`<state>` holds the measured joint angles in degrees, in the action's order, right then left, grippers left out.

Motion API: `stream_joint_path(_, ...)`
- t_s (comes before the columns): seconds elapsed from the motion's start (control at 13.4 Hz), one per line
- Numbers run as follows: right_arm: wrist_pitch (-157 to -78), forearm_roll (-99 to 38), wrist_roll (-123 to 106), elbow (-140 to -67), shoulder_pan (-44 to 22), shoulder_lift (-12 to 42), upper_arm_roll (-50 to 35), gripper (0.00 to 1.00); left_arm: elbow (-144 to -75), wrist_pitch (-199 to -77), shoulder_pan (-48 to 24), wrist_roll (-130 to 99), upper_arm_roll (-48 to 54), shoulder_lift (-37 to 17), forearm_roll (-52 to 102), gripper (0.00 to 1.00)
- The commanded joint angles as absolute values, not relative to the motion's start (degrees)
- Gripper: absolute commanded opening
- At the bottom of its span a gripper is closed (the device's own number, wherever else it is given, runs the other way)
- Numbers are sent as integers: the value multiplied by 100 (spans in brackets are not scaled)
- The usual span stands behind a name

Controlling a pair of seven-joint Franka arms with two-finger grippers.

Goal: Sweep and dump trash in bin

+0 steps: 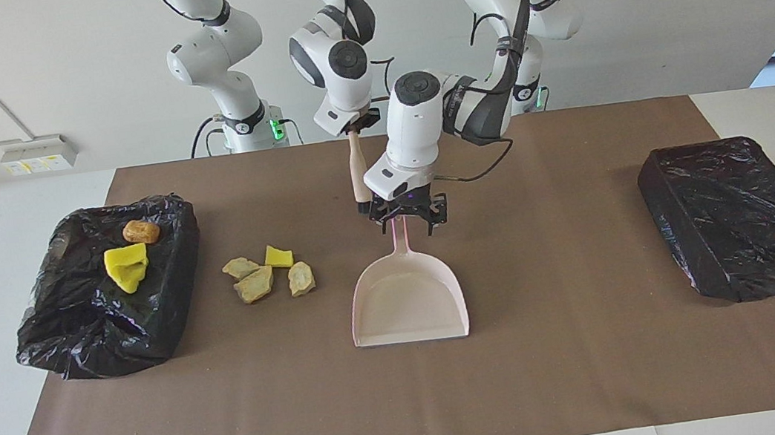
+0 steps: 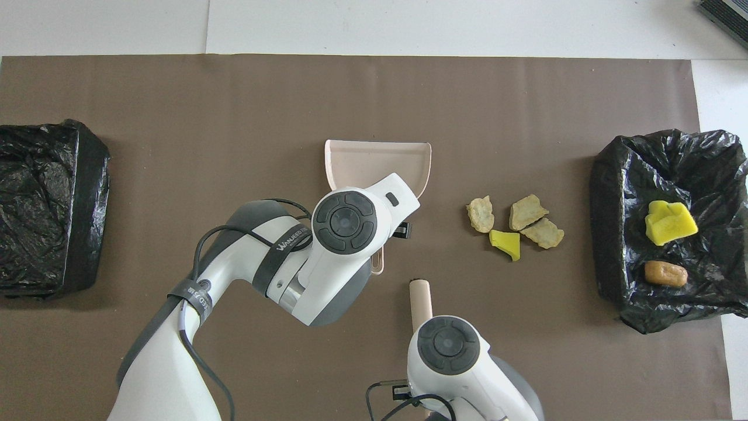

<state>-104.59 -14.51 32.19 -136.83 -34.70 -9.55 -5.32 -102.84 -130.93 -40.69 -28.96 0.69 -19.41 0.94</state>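
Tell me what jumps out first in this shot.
The left gripper hangs open over the handle of the pink dustpan at mid-table, while the right gripper holds a pale brush beside it. Loose trash lies beside a black-lined bin, which already holds two pieces.
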Motion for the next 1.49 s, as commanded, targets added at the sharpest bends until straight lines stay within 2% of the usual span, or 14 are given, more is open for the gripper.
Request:
stream_joint_path(0.0,-10082,-1091,2420,-13694,-2631,-1274,-554,0,-10441,-13298,-4253,-3059,-44,-2021,35,100)
stream_joint_path(0.07,-10020,-959,2147,-13632,-2393,-1274,-554,0,-10424,-13315,-4263,-3076,-44,-2108,-8,97)
stream_joint_path(0.15,-10011,-697,2005,-13501,-2217,-1248,-562,0,-10406,-13333,-4263,-3094,-44,-2118,-44,87)
stream_joint_path(0.6,-10107,649,1251,-12763,-1373,-608,-580,0,-10380,-13316,-4245,-3068,-44,-2136,-404,10)
stream_joint_path(0.9,-10038,1447,1046,-12313,-783,-203,-571,0,-10397,-13001,-4131,-2323,-79,-1891,-439,0)
stream_joint_path(1.05,-10028,1722,1002,-12410,-546,-27,-571,0,-10424,-12667,-4008,-1368,-88,-1759,-439,0)
stream_joint_path(1.42,-10608,1671,967,-12516,-10,368,-580,0,-10433,-12006,-3656,1981,-79,-1564,-439,0)
